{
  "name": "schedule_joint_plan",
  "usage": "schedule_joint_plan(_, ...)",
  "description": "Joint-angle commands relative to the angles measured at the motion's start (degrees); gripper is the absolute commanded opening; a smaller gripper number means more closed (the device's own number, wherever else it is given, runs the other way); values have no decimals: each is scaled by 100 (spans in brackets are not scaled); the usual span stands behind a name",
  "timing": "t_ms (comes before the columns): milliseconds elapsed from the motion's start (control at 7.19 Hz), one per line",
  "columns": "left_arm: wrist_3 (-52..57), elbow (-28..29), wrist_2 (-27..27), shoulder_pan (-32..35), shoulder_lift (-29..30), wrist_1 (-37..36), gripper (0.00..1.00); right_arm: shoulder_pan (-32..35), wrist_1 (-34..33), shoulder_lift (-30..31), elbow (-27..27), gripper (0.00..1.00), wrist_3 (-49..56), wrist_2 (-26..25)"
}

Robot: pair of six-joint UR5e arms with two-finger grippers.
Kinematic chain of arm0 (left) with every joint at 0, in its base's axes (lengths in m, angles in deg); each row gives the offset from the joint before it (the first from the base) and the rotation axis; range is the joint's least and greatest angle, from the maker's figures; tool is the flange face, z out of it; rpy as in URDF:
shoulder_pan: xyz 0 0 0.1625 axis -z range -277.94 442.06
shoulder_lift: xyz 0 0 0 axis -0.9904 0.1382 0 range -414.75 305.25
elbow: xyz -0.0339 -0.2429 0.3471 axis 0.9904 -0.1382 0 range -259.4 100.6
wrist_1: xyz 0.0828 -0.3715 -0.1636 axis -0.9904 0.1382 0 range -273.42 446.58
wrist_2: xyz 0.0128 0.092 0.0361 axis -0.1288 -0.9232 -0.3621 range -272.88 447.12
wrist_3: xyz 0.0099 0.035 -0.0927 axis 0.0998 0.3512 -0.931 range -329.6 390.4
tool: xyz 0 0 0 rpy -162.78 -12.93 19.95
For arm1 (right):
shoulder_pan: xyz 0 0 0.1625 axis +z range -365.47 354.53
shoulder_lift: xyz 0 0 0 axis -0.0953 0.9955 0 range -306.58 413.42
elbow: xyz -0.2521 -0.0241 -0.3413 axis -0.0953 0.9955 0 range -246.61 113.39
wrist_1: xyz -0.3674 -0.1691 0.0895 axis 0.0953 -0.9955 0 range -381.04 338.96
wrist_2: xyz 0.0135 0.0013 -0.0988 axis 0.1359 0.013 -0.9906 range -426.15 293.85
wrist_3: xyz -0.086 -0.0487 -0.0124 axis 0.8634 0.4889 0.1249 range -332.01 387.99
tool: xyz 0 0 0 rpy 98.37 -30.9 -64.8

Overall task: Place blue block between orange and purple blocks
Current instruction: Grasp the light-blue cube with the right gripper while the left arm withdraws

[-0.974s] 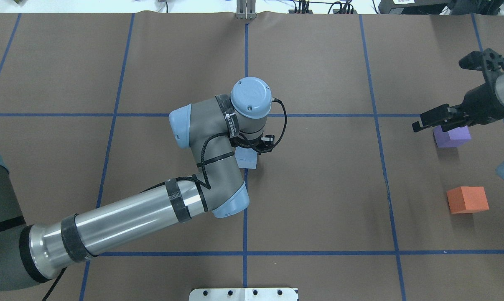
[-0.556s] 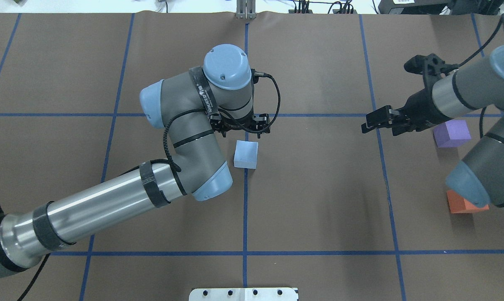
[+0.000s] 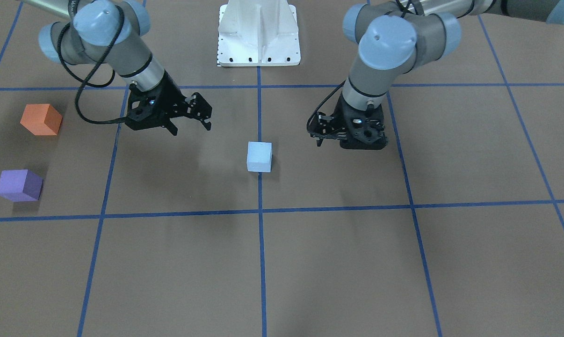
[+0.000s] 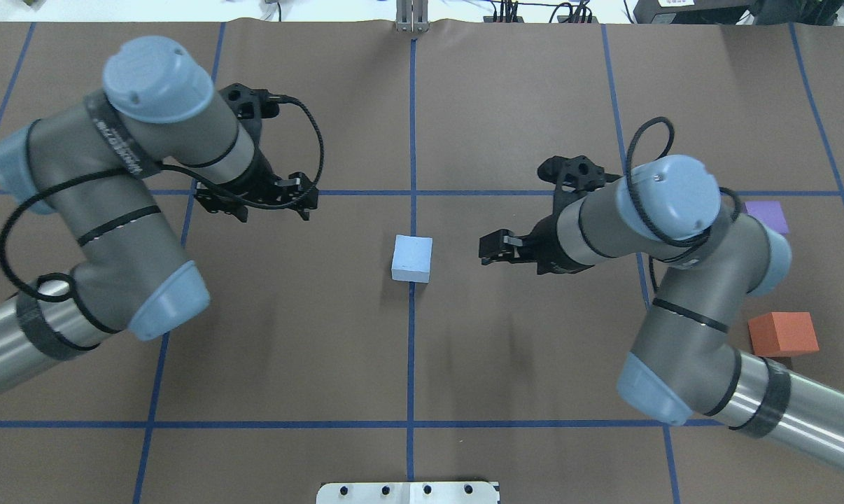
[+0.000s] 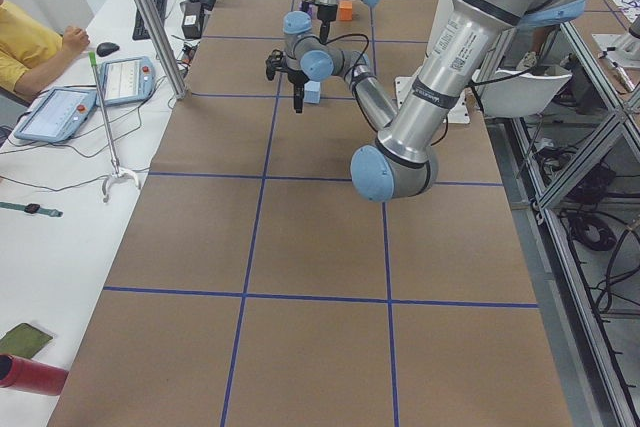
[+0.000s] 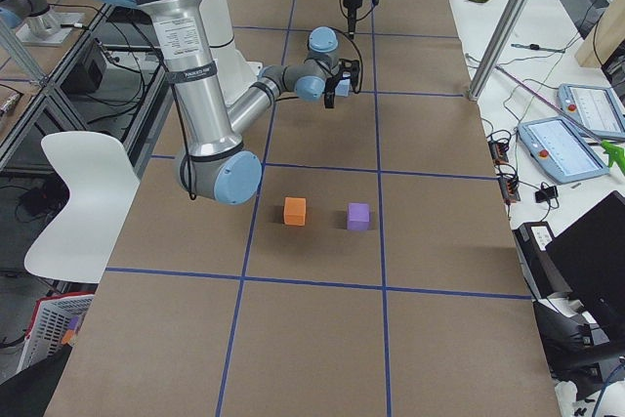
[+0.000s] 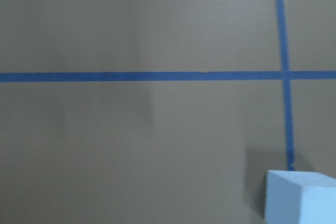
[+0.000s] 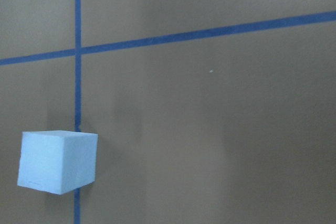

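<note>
My right gripper [image 4: 490, 250] hovers empty, jaws apart, near the blue block [image 4: 412, 258], which rests mid-bench [image 4: 534, 385]. My left gripper [image 4: 271, 208], spread and empty too, hangs farther off. The orange block [image 4: 782, 334] and purple block [image 4: 768, 215] sit far right.

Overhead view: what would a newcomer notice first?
The blue block sits alone on the centre tape line, with the left gripper and right gripper hanging open on either side, neither touching it. The purple block and orange block wait apart at the far right.
</note>
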Motion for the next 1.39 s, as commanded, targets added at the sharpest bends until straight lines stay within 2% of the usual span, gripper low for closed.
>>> schedule_joint_plan(0,255,-537,173,262,-648,-5,100,-364,-491,-966,640,100,-369,-479)
schedule_joint_plan(139,246,-546,173,262,-648,-5,100,-426,-474,-1316,1017,100,-369,-777)
schedule_joint_plan(278,211,-546,173,262,-648,-5,100,-444,-447,-1494,1282,100,-369,-823)
schedule_joint_plan(695,184,-537,173,253,-648,-5,100,-488,-465,-1697,1547,99,-255,-999)
schedule_joint_plan(974,175,-537,173,253,-648,-5,100,-584,-456,-1882,1943,99,-211,-1236)
schedule_joint_plan(1252,175,-546,173,253,-648,-5,100,-585,-447,-1900,2110,98,25,-1246)
